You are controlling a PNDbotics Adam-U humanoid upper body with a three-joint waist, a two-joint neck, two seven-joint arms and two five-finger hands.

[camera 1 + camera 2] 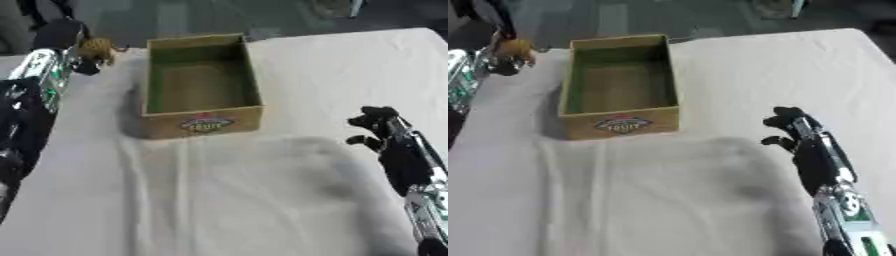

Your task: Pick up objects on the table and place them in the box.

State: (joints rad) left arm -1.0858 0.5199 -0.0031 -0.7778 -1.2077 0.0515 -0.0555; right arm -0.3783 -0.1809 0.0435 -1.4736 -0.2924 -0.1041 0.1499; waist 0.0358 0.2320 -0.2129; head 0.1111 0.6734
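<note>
A cardboard box (201, 85) with a green inside and a fruit label on its front wall stands at the far middle of the table; I see nothing in it. Just left of the box's far left corner my left hand (59, 36) is curled on a small golden-brown object (98, 49). That object is held clear of the cloth. My right hand (794, 131) hovers at the right side of the table, well right of and nearer than the box. Its fingers are relaxed and hold nothing.
A white cloth (245, 200) with soft folds covers the table. The table's far edge (350, 35) runs behind the box, with dark floor beyond. My left forearm (37, 75) lies along the left edge.
</note>
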